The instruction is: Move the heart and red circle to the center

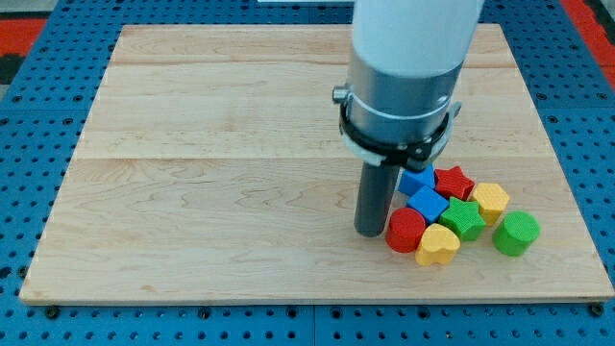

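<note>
Yellow heart [437, 245] & red circle [405, 231] just right of my tip [370, 233].

The red circle [405, 230] lies flat, touching the yellow heart [438, 245] at lower right.

White-and-grey arm [408, 67], dark rod [375, 197]

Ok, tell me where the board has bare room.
Bare: everything left of my tip, and the strip along the view's top. Crowded: bottom right, where the red circle, yellow heart, blue cube and green star bunch together.
</note>
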